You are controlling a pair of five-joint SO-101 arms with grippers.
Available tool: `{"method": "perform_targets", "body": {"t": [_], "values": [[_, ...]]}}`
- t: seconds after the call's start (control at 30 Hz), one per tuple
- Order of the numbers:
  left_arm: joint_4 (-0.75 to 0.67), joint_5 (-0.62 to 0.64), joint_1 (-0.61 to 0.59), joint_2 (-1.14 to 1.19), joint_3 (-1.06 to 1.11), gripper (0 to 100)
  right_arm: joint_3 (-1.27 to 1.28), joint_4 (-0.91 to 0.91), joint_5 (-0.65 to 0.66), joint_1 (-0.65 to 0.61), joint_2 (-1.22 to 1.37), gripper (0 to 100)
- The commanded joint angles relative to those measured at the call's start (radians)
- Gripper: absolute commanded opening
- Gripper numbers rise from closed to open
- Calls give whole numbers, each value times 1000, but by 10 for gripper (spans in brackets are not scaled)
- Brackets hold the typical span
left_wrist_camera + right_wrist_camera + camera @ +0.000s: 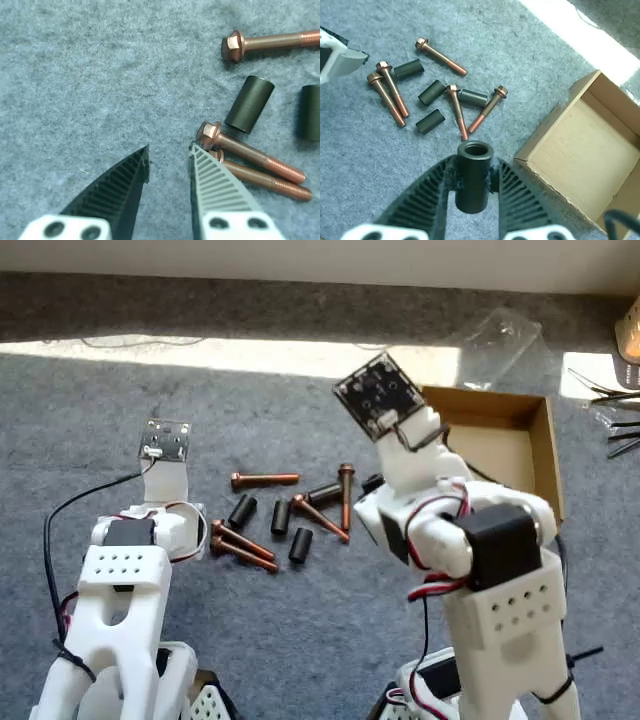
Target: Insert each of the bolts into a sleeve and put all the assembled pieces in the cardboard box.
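A grey carpet is the work surface, crossed on its far side by a strip of sunlight; what looks like a clear plastic wrapper lies beyond the cardboard box, which sits open-topped on the right arm's side. 5 copper bolts lie flat between the arms; 1 has its long axis across the table, head toward the left arm's side; 1 runs far to near, head at the far end; 1 lies slanted; 2 lie side by side and slanted, heads toward the left arm. 4 black sleeves lie on their sides among them. The left gripper hangs low and points down at the carpet, its fingers parted by a narrow gap and gripping only air; its pale finger is just beside the heads of the 2 paired bolts. The right arm leans forward between the bolts and the box; the right gripper is raised above the carpet and clamped on a 5th sleeve, which stands upright between the fingers with its bore open toward the wrist camera.
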Motion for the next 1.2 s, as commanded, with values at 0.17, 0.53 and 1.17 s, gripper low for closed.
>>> {"method": "perform_targets", "body": {"t": [0.17,0.53,1.17], "values": [[110,-74,151,1,-59,133,423,-170,-25,117,-400,5],[348,-69,271,2,-309,133,780,-348,-84,248,-642,5],[434,-86,294,628,-814,133,1084,-507,-143,249,-869,5]]}}
